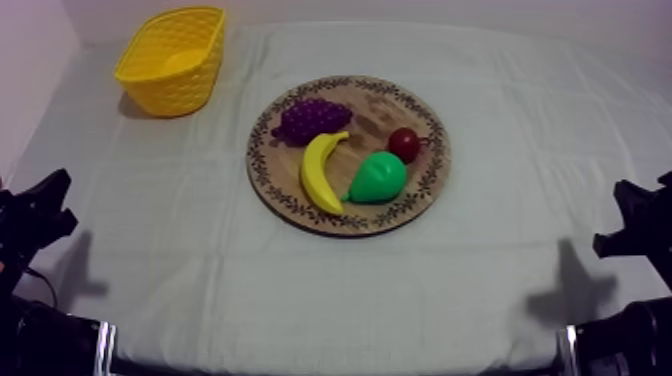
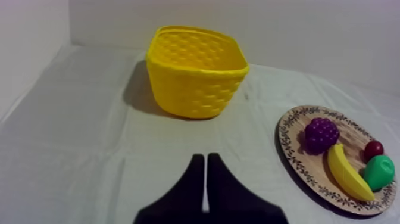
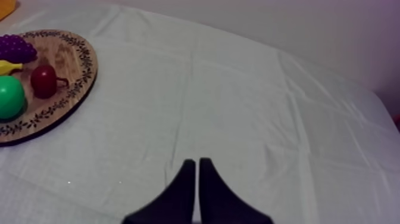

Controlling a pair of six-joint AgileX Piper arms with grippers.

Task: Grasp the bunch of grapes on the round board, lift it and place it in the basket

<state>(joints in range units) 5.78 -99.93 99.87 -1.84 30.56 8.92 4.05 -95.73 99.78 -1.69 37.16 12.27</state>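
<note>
A purple bunch of grapes (image 1: 312, 119) lies on the upper left part of the round wooden board (image 1: 425, 185), beside a banana (image 1: 319, 172). The yellow basket (image 1: 175, 60) stands at the far left of the table, upright and with nothing in it. From the left wrist view the basket (image 2: 196, 71) is straight ahead and the grapes (image 2: 321, 134) sit on the board (image 2: 294, 161) off to one side. My left gripper (image 2: 205, 159) is shut on nothing, well short of both. My right gripper (image 3: 197, 162) is also shut, over bare cloth away from the board (image 3: 77, 71).
On the board also lie a green pear (image 1: 378, 178) and a small red fruit (image 1: 404, 144). Both arms are raised at the table's near corners, left arm (image 1: 30, 215) and right arm (image 1: 640, 225). A wall runs behind the table.
</note>
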